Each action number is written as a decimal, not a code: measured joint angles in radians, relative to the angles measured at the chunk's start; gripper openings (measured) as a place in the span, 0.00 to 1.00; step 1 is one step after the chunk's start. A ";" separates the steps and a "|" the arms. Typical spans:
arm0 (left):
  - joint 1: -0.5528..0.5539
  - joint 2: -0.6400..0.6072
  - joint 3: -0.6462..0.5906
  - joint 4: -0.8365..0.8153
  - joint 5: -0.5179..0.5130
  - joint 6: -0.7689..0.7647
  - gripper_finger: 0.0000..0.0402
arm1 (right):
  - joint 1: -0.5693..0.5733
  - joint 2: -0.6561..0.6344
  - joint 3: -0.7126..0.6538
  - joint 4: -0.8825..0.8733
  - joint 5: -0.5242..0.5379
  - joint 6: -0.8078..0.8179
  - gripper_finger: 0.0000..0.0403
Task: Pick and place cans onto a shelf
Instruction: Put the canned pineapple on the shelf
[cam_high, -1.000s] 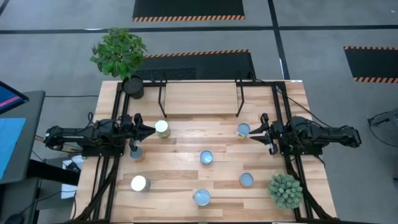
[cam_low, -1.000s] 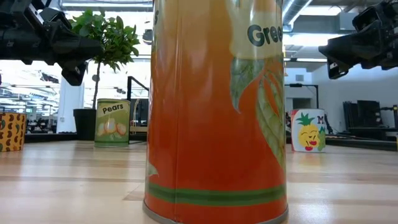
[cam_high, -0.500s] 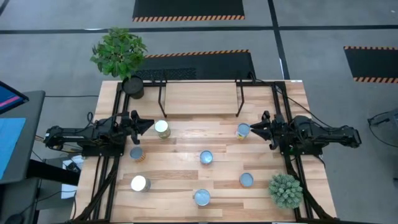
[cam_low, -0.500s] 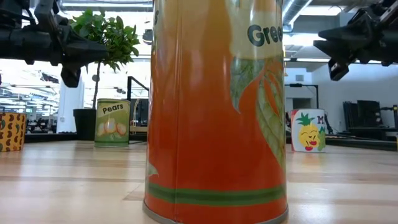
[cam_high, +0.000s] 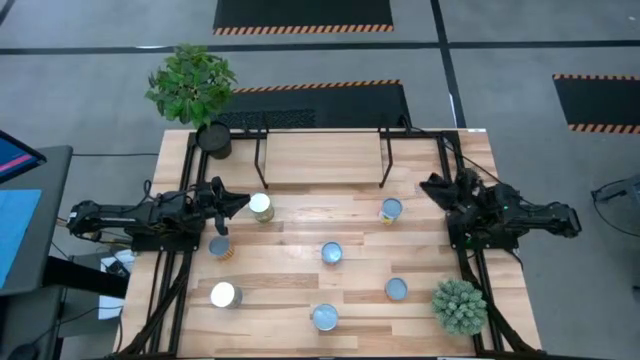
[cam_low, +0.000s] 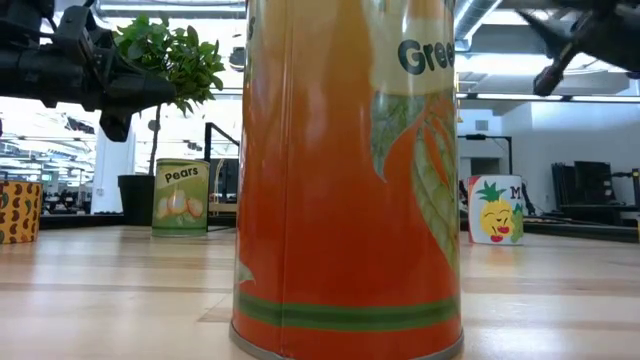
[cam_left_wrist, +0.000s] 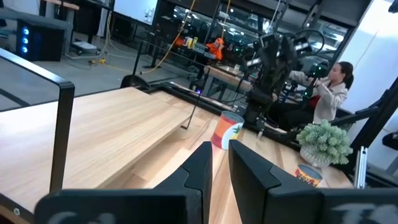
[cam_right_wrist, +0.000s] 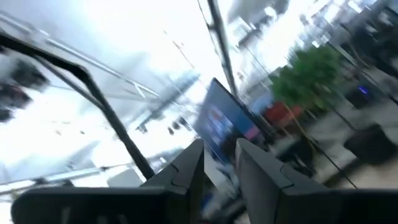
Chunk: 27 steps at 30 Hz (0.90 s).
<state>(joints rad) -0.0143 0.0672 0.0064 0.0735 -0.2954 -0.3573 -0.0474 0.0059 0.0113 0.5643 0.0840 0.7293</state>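
Note:
Seven cans stand upright on the wooden table: one (cam_high: 260, 207) just right of my left gripper (cam_high: 238, 203), one (cam_high: 391, 210) near my right gripper (cam_high: 430, 186), and others at centre (cam_high: 332, 253), left (cam_high: 219, 246) and front (cam_high: 223, 294) (cam_high: 324, 317) (cam_high: 396, 289). The shelf (cam_high: 320, 157), a light board on a thin black frame, stands at the far edge and holds no cans. Both grippers hover above the table, partly open and empty. The left one points at the nearest can; the right one points toward the shelf's right end. An orange can (cam_low: 345, 180) fills the low view.
A black pot with a leafy plant (cam_high: 193, 85) stands at the far left corner. A small bushy green plant (cam_high: 459, 305) stands at the near right corner. Black arm-mount frames run along both side edges. A person (cam_left_wrist: 329, 93) sits beyond the table.
My right gripper has swung away from the can beside it, toward the table's far edge and the shelf's right end, rising and tipping upward. My left gripper has rolled about its own axis while staying beside its can. No can has moved.

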 joint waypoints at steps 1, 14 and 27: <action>0.000 0.002 0.000 0.000 0.000 0.000 0.11 | 0.002 0.000 0.012 0.007 -0.007 -0.012 0.29; 0.000 0.005 0.000 0.000 -0.012 0.006 0.11 | 0.067 0.365 0.450 -0.385 -0.005 -0.243 0.29; 0.000 0.005 0.000 0.002 -0.025 0.016 0.11 | 0.056 0.757 0.860 -1.129 -0.010 -0.215 0.29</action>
<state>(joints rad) -0.0139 0.0723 0.0066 0.0753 -0.3202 -0.3410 0.0088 0.7627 0.8714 -0.5648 0.0742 0.5142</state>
